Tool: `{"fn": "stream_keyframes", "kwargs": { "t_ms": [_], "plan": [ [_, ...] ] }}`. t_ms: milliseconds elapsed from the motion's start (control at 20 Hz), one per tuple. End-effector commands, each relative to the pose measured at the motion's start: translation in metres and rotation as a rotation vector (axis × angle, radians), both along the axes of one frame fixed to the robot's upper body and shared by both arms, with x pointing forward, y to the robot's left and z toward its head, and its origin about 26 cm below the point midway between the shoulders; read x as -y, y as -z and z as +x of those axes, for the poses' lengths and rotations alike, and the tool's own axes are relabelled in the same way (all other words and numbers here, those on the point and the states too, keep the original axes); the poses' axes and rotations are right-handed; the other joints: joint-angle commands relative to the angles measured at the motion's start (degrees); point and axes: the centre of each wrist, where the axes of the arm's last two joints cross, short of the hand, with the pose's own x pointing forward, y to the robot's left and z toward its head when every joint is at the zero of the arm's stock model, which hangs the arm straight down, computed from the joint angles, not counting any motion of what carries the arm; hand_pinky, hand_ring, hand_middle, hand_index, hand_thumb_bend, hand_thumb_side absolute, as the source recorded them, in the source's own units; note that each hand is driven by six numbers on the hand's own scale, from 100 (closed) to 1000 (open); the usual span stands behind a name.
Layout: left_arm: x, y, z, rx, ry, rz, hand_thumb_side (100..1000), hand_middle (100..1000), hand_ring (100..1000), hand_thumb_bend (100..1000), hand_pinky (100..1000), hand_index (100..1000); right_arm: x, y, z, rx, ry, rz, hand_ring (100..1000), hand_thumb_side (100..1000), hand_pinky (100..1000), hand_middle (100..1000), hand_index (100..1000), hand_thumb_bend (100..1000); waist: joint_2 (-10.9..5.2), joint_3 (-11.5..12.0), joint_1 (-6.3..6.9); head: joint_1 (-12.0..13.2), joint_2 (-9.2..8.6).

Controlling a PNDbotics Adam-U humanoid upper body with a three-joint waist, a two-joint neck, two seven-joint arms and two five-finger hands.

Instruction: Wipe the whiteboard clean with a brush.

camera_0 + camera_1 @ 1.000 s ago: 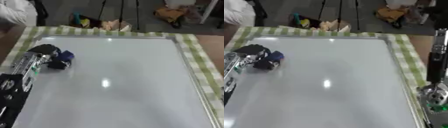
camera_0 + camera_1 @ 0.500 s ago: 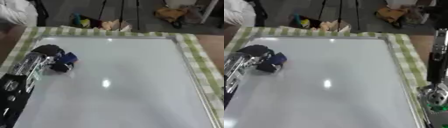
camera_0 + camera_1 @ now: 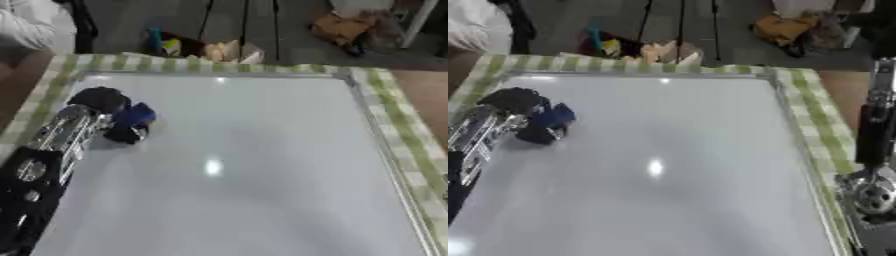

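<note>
The left hand [image 3: 103, 102] is curled round the brush [image 3: 133, 120], a blue and dark block pressed against the board [image 3: 262, 165] near its left edge, in the upper part. Over the last second the hand and brush have slid a little to the right, inward from the left frame; the left arm [image 3: 48, 160] lies along the board's left side at much the same slant as before. That short shift reads as one stroke of a wiping pass working inward from the left margin.

The board itself shows no marks in either view: the surface is an even pale grey with only a ceiling light's glare [image 3: 213, 166] near the middle. If any ink was there, none can be made out now, so the wipe looks well advanced or nearly done, though faint strokes could be lost in the blur. The ground under the hand and arm is hidden.

The right arm [image 3: 877, 135] stands upright off the right edge of the board, over the green checked cloth [image 3: 820, 115] that covers the bench; it has not moved. Its hand cannot be made out, so I cannot tell whether those fingers are apart or together.

No brand, label or writing can be read anywhere, neither on the brush, the board frame nor the clutter on the floor beyond
</note>
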Motion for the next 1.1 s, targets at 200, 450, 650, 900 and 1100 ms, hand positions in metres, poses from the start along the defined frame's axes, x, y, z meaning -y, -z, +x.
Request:
{"fn": "stream_keyframes", "kwargs": {
  "t_ms": [200, 450, 650, 900, 1100],
  "plan": [
    [-0.021, 0.004, 0.005, -0.014, -0.091, -0.025, 749, 421, 449, 100, 253, 637, 0.001, -0.008, -0.002, 0.029, -0.003, -0.005, 923, 1000, 847, 656, 857, 100, -0.87, -0.19, -0.06, 0.12, -0.58],
    [-0.029, -0.001, 0.006, -0.004, -0.120, -0.058, 753, 421, 448, 100, 250, 637, 0.001, -0.008, -0.002, 0.030, -0.002, -0.005, 923, 1000, 847, 656, 858, 100, -0.89, -0.18, -0.06, 0.07, -0.52],
    [-0.035, -0.005, 0.005, 0.002, -0.137, -0.081, 755, 418, 446, 100, 245, 636, 0.001, -0.007, -0.002, 0.029, -0.001, -0.004, 923, 1000, 847, 656, 858, 100, -0.95, -0.15, -0.09, 0.00, -0.55],
    [-0.042, -0.007, 0.005, 0.004, -0.168, -0.101, 753, 418, 445, 100, 245, 635, 0.001, -0.007, -0.002, 0.028, 0.000, -0.003, 923, 1000, 847, 656, 858, 100, -1.00, -0.15, -0.14, 0.00, -0.68],
    [-0.050, -0.007, 0.006, 0.006, -0.202, -0.112, 751, 417, 445, 100, 244, 635, 0.002, -0.007, -0.002, 0.028, 0.002, -0.002, 923, 1000, 846, 656, 858, 100, -1.04, -0.14, -0.19, -0.07, -0.69]
  ]
}}
